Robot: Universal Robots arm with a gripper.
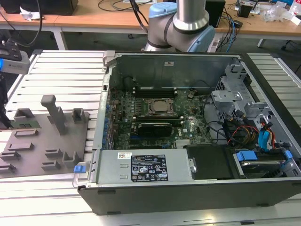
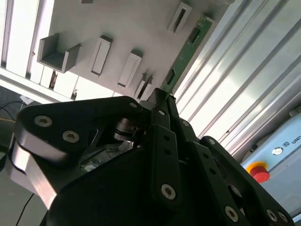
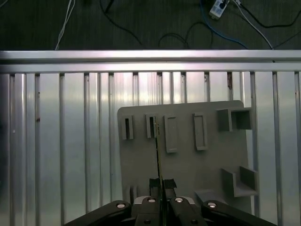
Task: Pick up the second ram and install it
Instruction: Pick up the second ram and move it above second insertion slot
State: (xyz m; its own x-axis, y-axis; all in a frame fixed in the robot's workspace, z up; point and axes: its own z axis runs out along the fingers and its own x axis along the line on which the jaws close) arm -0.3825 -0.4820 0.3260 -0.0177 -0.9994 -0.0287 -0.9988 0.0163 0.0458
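Observation:
The second ram (image 3: 158, 150) is a thin green strip held on edge in my gripper above the grey fixture plate (image 3: 188, 165). In the second wrist view, the ram (image 2: 186, 52) runs away from my fingertips. My gripper (image 3: 161, 183) sits at the near end of the strip, its two black fingers (image 3: 154, 182) pressed against either side, shut on it. In the exterior view the ram (image 1: 26, 125) is at the far left, held above the fixture plate (image 1: 33, 150), under my wrist (image 1: 11, 59).
The open computer case (image 1: 188, 188) lies on the slatted aluminium table (image 1: 61, 80), with its motherboard (image 1: 155, 113) exposed. Grey fixture blocks (image 1: 54, 113) stand up from the plate. Cables and drive bays (image 1: 254, 136) fill the case on the exterior view's right.

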